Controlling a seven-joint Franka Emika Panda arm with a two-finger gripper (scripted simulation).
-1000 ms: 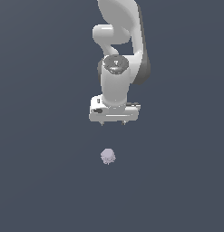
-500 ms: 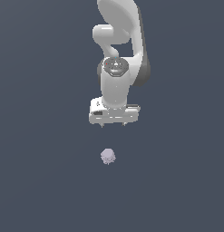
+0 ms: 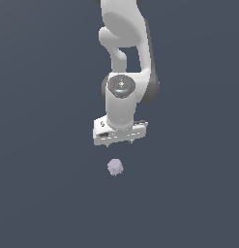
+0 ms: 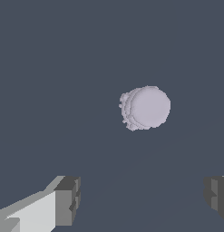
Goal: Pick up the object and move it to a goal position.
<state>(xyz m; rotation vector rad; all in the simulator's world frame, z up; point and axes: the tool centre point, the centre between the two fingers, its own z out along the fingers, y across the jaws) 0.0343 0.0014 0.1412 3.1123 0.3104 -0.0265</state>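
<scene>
A plain, dark slate-blue surface [image 3: 38,193] fills the whole scene, with no walls visible. The white gripper [image 3: 119,143] hangs above it with its fingers [image 4: 68,199] spread wide, holding and touching nothing. The small lavender-grey object [image 3: 114,167] lies on the surface just below the gripper, apart from it. No writing is visible.

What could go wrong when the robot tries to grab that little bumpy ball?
1. The object is small beside the gripper, so the open fingers might miss it.
2. In the wrist view it does not sit between the fingertips, so closing now would likely catch nothing.
3. It looks roundish, so a clumsy touch could roll it away.
</scene>
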